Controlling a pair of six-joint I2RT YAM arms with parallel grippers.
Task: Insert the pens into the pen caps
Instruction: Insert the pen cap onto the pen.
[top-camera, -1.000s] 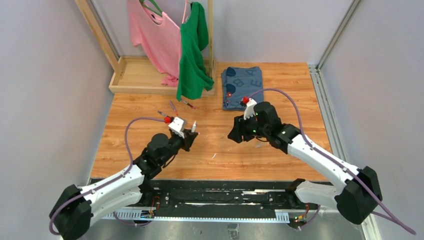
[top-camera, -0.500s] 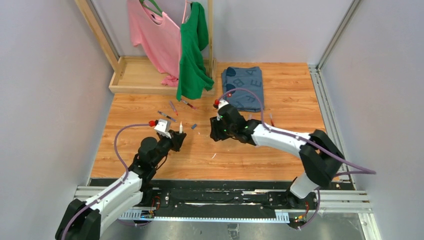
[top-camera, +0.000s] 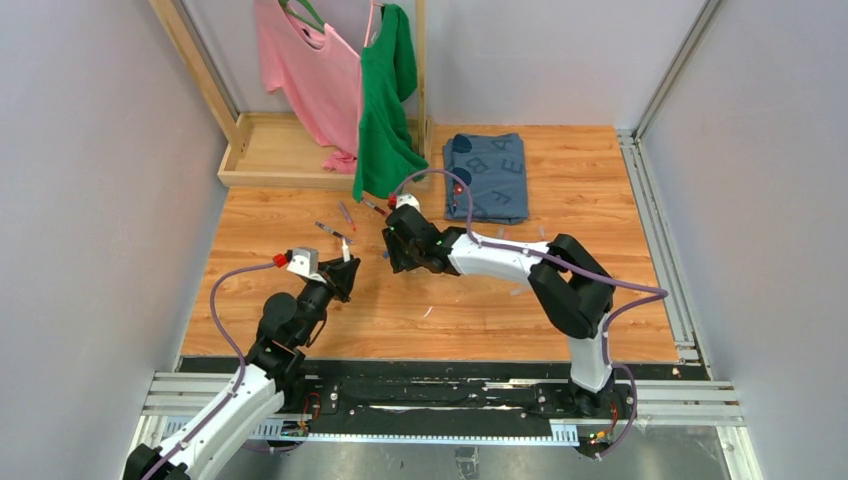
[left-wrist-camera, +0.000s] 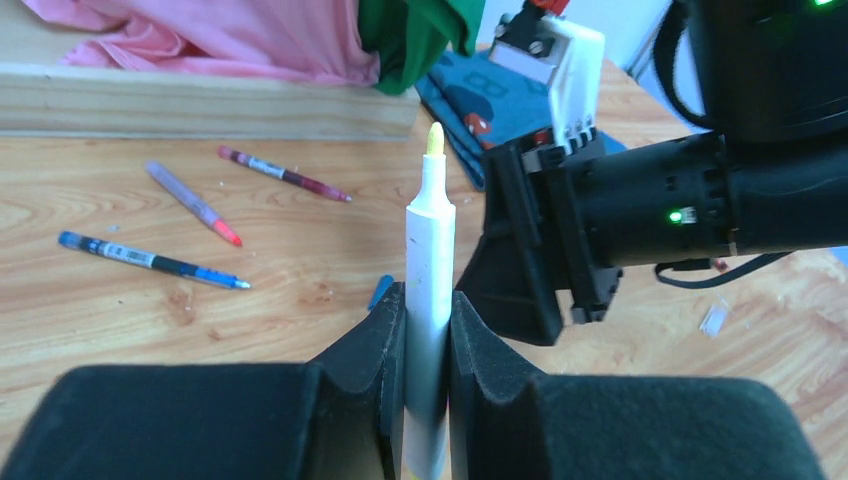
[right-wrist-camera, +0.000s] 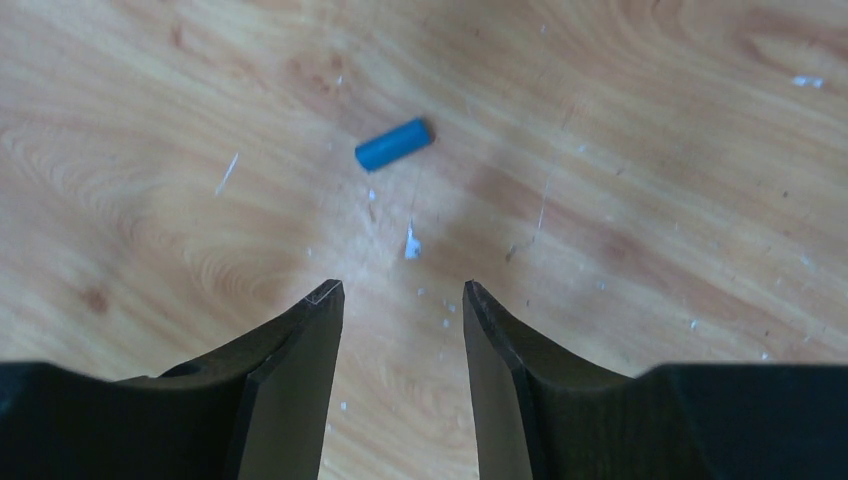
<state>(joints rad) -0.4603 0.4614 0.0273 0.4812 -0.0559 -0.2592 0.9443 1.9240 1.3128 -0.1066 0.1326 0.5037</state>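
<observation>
Change: right gripper (right-wrist-camera: 400, 289) swung left across table (top-camera: 600, 190) within last second, now low over blue cap (right-wrist-camera: 393, 144), jaws half open, empty. Left gripper (left-wrist-camera: 428, 310) clamped on white pen (left-wrist-camera: 431, 240), tip up. Cap pickup looks next

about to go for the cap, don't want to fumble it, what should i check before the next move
1. White pen clamped in left gripper: ok, it stands upright between the jaws, yellow tip up.
2. Right gripper ready to grasp: ok, jaws apart with nothing between them.
3. Blue cap between the right jaws: not ok, it lies on the table ahead of the fingertips.
4. Which end of the cap is open: cannot tell.
5. Three other pens out of the way: ok, they lie apart from the cap.
</observation>
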